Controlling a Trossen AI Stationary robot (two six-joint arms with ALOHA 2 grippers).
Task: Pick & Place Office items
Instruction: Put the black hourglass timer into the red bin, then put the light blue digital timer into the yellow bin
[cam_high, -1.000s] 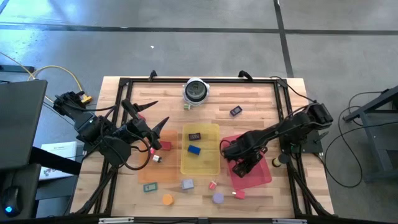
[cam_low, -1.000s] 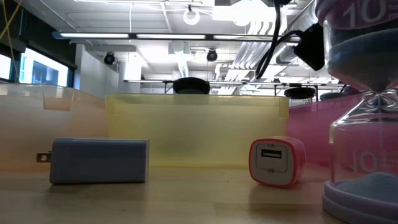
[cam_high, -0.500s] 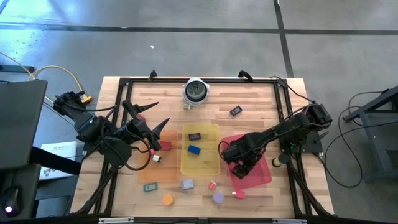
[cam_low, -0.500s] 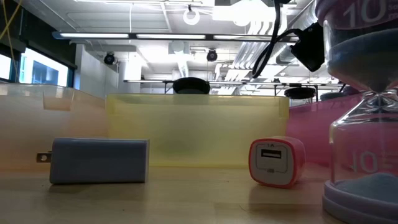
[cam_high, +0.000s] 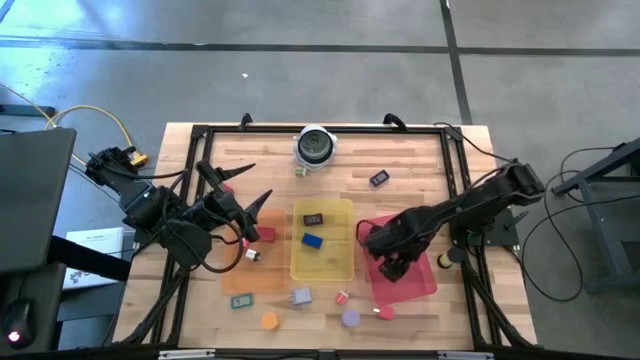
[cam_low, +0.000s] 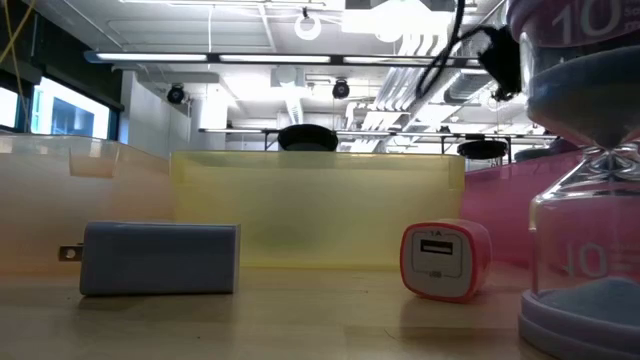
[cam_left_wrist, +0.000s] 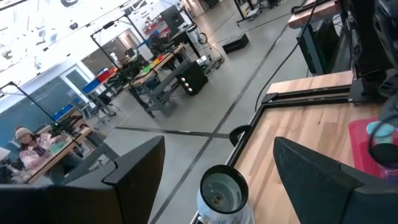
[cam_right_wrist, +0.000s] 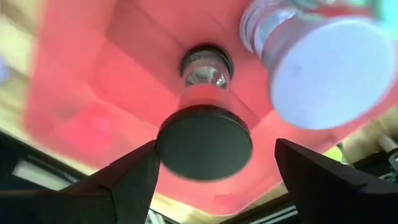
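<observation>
Red translucent tray (cam_high: 420, 281) at lower right of the overhead frame, where we see our right gripper (cam_high: 392, 268) with fingers spread above a black-capped hourglass (cam_right_wrist: 205, 127), while our left gripper (cam_high: 238, 182) waits open at centre left.

Purple hourglass (cam_low: 585, 170) cut off at frame edge

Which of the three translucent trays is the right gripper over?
The red tray, rightmost of the three; the right gripper hangs open above it, not the yellow or orange trays.
</observation>
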